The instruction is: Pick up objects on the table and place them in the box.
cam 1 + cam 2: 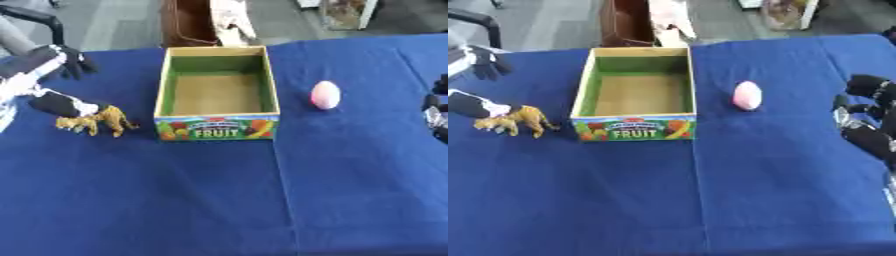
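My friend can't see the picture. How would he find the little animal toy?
Start at the open box with FRUIT on its front, on the blue table. Look just left of it: the tan four-legged toy animal stands there, under the robot's left hand. The pink egg lies on the box's other side.

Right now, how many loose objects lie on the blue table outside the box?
2: a toy animal left of the box, at the left hand; a pink egg to its right.

The box [217, 92] sits at the middle of the table [219, 200]. A toy animal [94, 120] stands just to its left, under the left robot hand [57, 104]. An egg-shaped thing [325, 94] lies to its right.
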Action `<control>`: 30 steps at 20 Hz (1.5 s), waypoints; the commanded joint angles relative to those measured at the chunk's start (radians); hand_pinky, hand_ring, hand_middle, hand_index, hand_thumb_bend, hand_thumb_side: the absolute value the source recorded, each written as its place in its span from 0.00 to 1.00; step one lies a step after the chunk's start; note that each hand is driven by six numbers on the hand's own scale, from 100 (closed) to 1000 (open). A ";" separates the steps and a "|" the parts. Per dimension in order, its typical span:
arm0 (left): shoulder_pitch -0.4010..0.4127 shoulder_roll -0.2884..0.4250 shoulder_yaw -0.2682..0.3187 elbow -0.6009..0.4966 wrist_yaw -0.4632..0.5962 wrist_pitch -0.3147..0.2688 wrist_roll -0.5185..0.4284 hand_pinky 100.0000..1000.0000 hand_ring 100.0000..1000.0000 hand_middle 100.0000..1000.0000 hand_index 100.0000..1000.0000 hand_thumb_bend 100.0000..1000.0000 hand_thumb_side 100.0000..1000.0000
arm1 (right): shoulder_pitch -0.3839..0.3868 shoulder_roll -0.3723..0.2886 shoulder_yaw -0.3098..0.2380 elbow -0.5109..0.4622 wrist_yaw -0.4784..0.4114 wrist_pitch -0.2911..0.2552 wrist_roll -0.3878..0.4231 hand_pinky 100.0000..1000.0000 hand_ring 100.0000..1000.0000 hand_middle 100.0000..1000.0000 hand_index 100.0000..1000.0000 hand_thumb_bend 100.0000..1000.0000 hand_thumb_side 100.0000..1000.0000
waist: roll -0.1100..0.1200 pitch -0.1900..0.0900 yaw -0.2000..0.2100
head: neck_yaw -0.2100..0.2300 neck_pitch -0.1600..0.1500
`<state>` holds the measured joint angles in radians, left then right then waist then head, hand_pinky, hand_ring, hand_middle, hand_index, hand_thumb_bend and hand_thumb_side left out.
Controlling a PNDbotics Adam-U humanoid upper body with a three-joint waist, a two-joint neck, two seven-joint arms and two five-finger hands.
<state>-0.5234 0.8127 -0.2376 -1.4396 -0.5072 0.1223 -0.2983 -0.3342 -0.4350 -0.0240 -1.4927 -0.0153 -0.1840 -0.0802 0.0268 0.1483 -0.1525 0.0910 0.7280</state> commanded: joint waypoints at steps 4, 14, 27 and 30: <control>-0.041 -0.029 0.011 0.099 -0.100 0.009 0.007 0.68 0.63 0.62 0.72 0.47 0.18 | -0.009 -0.017 -0.006 -0.008 0.006 0.000 0.000 0.54 0.75 0.67 0.76 0.07 0.00 | -0.003 -0.016 -0.001 | 0.000 -0.009; -0.078 -0.100 0.013 0.253 -0.154 -0.023 0.003 0.66 0.60 0.62 0.71 0.48 0.18 | -0.008 -0.013 -0.006 -0.007 0.006 0.000 0.001 0.54 0.75 0.67 0.76 0.07 0.00 | -0.005 -0.012 -0.003 | 0.002 -0.009; -0.094 -0.128 0.015 0.298 -0.241 -0.023 0.079 0.37 0.25 0.24 0.40 0.21 0.11 | -0.008 -0.012 -0.005 -0.006 0.005 0.000 0.003 0.54 0.75 0.66 0.76 0.07 0.00 | -0.004 -0.013 -0.007 | 0.001 -0.010; -0.092 -0.128 0.020 0.288 -0.248 -0.012 0.126 0.25 0.12 0.09 0.28 0.16 0.10 | -0.008 -0.011 -0.005 -0.006 0.005 0.000 0.003 0.54 0.75 0.66 0.76 0.07 0.00 | -0.004 -0.013 -0.007 | 0.000 -0.010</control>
<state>-0.5945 0.6602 -0.2337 -1.1347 -0.7472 0.1061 -0.1943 -0.3335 -0.4277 -0.0240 -1.4903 -0.0152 -0.1838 -0.0790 0.0233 0.1486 -0.1588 0.0909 0.7280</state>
